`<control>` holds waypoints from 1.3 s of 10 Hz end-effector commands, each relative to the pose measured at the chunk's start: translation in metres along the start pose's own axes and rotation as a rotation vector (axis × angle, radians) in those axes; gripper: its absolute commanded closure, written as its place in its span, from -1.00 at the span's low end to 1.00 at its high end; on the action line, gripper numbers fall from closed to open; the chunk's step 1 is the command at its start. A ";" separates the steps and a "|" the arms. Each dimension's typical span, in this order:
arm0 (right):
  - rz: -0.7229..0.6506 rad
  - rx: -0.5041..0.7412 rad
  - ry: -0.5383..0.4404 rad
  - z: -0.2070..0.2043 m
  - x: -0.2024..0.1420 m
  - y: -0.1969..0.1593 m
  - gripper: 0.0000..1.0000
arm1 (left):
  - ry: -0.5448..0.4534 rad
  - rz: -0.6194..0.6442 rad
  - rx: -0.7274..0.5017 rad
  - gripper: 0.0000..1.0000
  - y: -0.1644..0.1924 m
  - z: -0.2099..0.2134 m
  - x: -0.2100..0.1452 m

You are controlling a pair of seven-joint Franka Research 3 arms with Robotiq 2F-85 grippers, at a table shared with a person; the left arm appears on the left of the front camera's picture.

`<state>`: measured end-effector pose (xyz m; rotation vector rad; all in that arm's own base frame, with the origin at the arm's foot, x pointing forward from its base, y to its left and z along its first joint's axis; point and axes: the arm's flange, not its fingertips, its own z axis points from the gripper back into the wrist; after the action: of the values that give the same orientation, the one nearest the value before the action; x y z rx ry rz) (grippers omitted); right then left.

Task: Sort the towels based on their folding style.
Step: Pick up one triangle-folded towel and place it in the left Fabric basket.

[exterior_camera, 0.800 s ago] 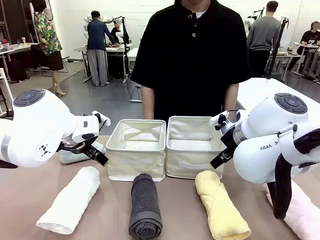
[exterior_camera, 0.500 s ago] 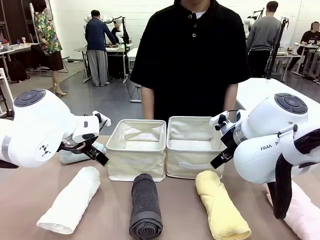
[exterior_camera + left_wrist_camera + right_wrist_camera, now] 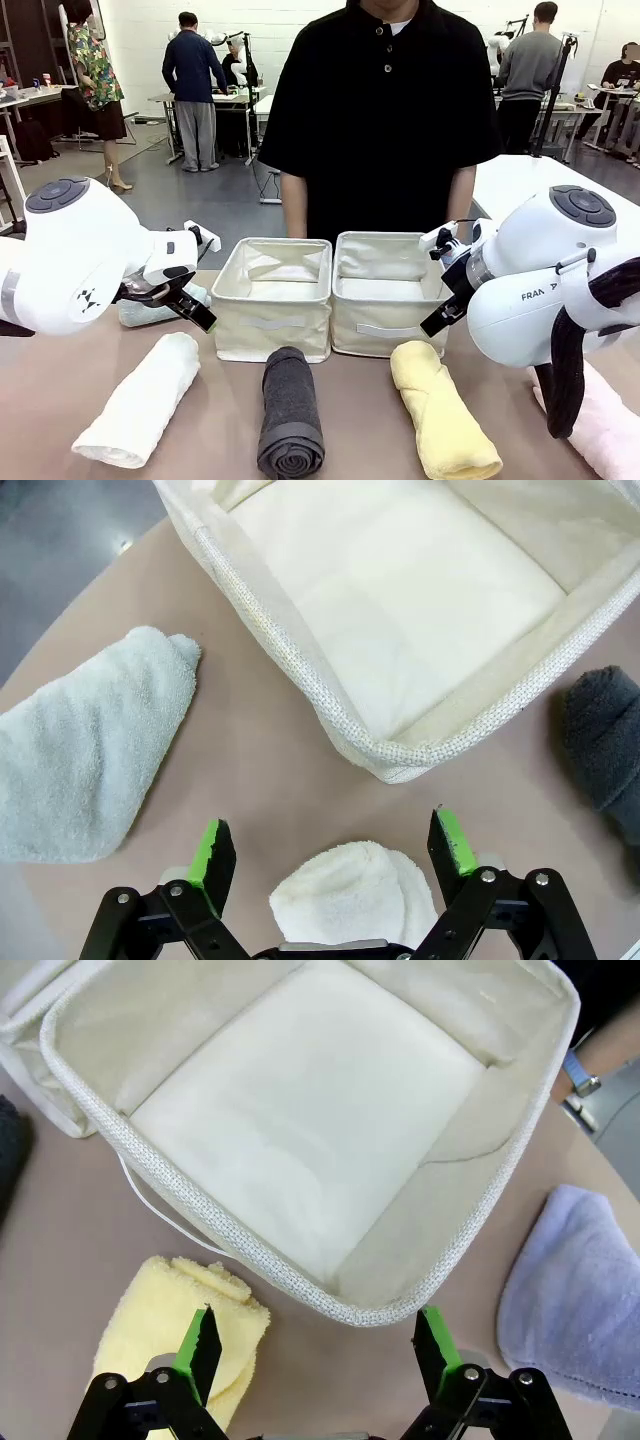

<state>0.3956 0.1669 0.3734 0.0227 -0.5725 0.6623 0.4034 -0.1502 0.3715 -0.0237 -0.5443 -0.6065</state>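
**Table** (image 3: pixel 225 425): brown. A person (image 3: pixel 385 110) in a black shirt stands at its far edge.

**Bins:** two cream fabric bins side by side at the far middle, walls touching. The left bin (image 3: pixel 272 300) and right bin (image 3: pixel 385 295) are both upright.

**Rolled towels, near row, left to right**
- White towel (image 3: pixel 140 400): lies slanted, in front of and left of the left bin.
- Grey towel (image 3: pixel 291 412): its far end is against the left bin's front wall.
- Yellow towel (image 3: pixel 440 412): its far end is close to the right bin's front wall.
- Pink towel (image 3: pixel 612 428): at the table's right edge, partly hidden behind the right arm and its black cable.

**Cone towels**
- Mint towel (image 3: pixel 85 750): flat on the table just left of the left bin. In the front view the left arm covers part of it.
- Periwinkle towel (image 3: pixel 575 1280): on the table beside the right bin's outer wall, near the person's wrist.

**Left fingers** (image 3: pixel 213 852): spread wide, holding nothing. They hang over the white towel's far end. The left bin's corner is just ahead, the mint towel is off to one side and the grey towel's end is off to the other.

**Right fingers** (image 3: pixel 434 1340): spread wide, holding nothing. They hang low over the table, just in front of the right bin's near wall. The yellow towel's far end lies under one finger.
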 end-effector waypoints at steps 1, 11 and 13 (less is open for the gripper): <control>0.000 0.000 0.000 0.000 0.000 0.000 -1.00 | 0.000 0.000 0.000 -1.00 0.000 0.000 0.000; 0.018 -0.109 -0.003 0.090 0.006 0.007 -1.00 | -0.048 0.004 0.018 -1.00 0.001 0.080 0.012; 0.001 -0.180 0.017 0.185 0.026 0.004 -1.00 | -0.056 -0.041 0.038 -1.00 0.002 0.159 0.036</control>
<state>0.3504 0.1472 0.4963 -0.1114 -0.6388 0.6364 0.3699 -0.1428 0.4829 -0.0188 -0.6281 -0.6139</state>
